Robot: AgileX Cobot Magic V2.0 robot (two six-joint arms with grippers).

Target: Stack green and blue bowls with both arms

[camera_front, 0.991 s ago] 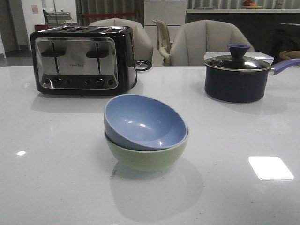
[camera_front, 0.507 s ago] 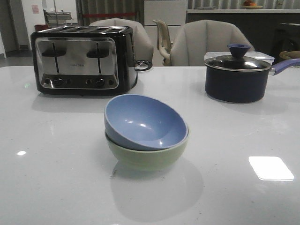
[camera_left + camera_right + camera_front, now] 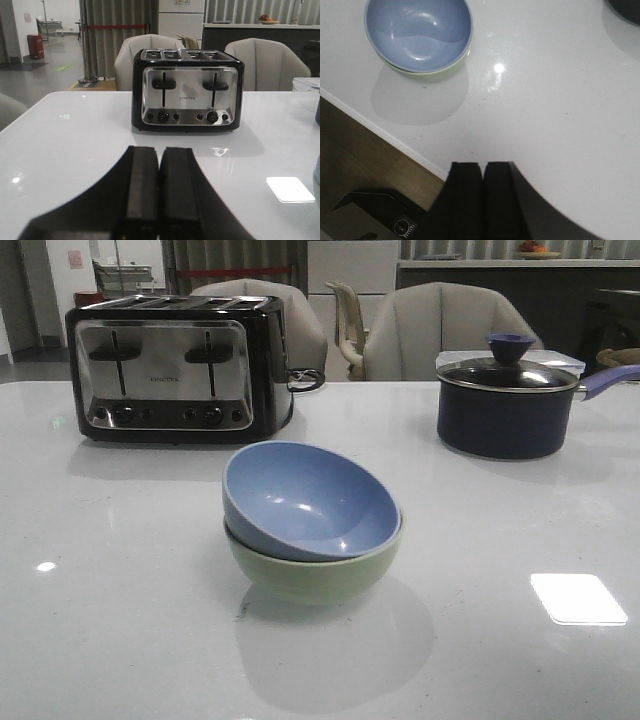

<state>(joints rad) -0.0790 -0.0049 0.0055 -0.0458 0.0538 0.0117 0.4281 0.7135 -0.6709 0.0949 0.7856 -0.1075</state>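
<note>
Bowls: the blue bowl [image 3: 305,498] sits nested inside the green bowl [image 3: 315,568], mid-table, near side; it leans, with its left rim riding higher than its right.
Stack status: looks done to you, though the seating is not level (judgement from the front view).
Left gripper [image 3: 159,192]: fingers pressed together, holding nothing, well above the table [image 3: 120,620] facing the toaster [image 3: 178,368].
Right gripper [image 3: 482,197]: clenched on nothing, high above the table's near edge, well apart from the bowls.
Surroundings: toaster far left, lidded saucepan [image 3: 505,405] far right, both well apart from the stack.
Risk: if you jolt the table or brush the raised rim, the tilted blue bowl could rock or slide off-centre.
Risk cause: uneven nesting, so approach from above if you reseat it.
</note>
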